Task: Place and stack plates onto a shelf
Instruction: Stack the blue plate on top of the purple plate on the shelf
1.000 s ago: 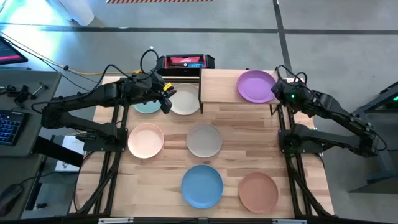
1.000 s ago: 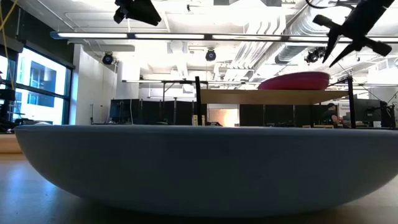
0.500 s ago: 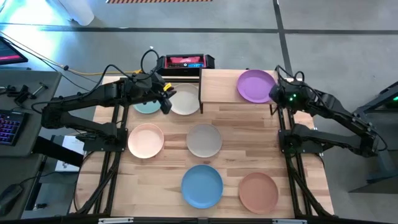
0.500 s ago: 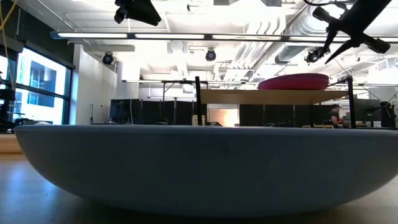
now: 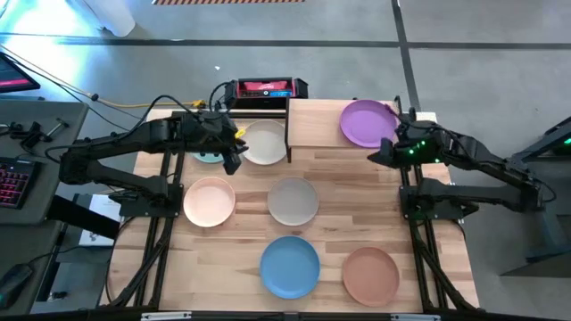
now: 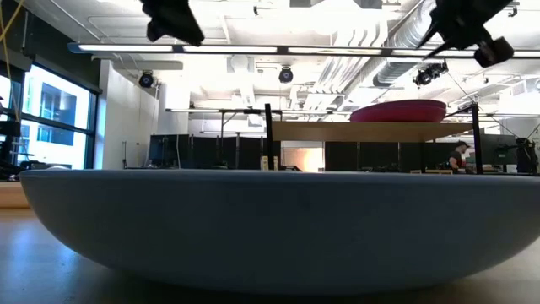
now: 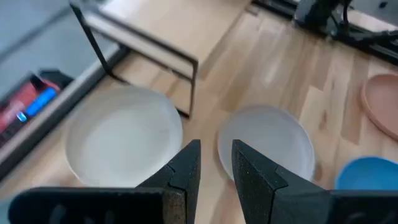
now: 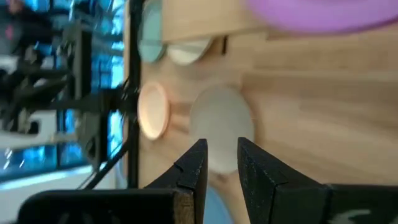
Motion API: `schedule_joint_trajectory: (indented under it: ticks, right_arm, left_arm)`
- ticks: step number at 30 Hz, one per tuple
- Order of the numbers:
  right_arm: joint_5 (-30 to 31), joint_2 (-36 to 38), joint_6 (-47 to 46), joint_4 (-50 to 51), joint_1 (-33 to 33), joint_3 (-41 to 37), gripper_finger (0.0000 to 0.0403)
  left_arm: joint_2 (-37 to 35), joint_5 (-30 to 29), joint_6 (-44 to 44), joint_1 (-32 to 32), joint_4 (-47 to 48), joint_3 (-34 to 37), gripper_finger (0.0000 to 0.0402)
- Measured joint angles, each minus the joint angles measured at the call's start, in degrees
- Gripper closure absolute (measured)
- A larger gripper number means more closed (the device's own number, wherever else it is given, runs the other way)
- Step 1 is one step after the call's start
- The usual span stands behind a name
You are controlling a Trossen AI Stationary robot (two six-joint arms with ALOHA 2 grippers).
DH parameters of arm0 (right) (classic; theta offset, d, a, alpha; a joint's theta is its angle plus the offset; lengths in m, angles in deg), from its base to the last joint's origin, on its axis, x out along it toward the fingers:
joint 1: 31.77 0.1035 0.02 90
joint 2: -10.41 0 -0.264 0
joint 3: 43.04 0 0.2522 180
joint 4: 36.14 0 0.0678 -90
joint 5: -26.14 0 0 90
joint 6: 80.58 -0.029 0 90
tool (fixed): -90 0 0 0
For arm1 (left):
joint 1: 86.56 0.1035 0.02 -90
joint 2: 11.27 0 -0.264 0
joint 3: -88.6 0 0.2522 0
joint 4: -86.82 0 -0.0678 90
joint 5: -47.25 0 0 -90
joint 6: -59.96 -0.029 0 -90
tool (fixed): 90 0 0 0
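Taking the shelf (image 5: 326,124) at the table's far edge as the landmark, the scene ran from left to right as follows. Farthest to its left, the teal plate (image 5: 207,155) lay on the tabletop (image 5: 437,223), mostly hidden under the left arm. The left gripper (image 5: 232,160) hung above the table between the teal plate and the cream-white plate (image 5: 266,144), its fingers (image 7: 186,171) parted by only a narrow gap and holding nothing. The cream-white plate lay just beside the shelf's left legs. Nearer the front and left of the shelf sat the peach-pink plate (image 5: 210,201). The grey plate (image 5: 293,201) lay in front of the shelf, roughly level with its left half, and the blue plate (image 5: 290,267) lay beyond it, near the table's front edge.

On the shelf's right half rested the purple plate (image 5: 367,123); in the low view it showed magenta from below, but it was the only plate there.

Just off the shelf's right front corner, the right gripper (image 5: 378,157) hovered clear of the purple plate, its fingers (image 8: 193,169) set narrowly apart and empty. Right of the blue plate, well in front of the shelf's right half, lay the terracotta brown plate (image 5: 370,275).
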Motion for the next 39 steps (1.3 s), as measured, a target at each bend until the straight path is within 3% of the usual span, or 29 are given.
schedule_joint_trajectory:
  ticks: [12,25,39]
  right_arm:
    - [2.8,-9.9,-3.8,-9.1,16.2,0.0,0.0334]
    - [8.9,-26.1,-7.0,-24.5,31.8,0.0,0.0334]
    - [7.1,-43.3,-11.0,-34.8,38.3,0.0,0.0334]
  left_arm:
    - [0.0,2.6,7.2,-6.5,2.0,6.1,0.0323]
    - [0.0,0.8,7.9,-12.5,1.8,6.2,0.0323]
    - [0.0,-0.5,7.9,-12.9,1.8,6.2,0.0323]
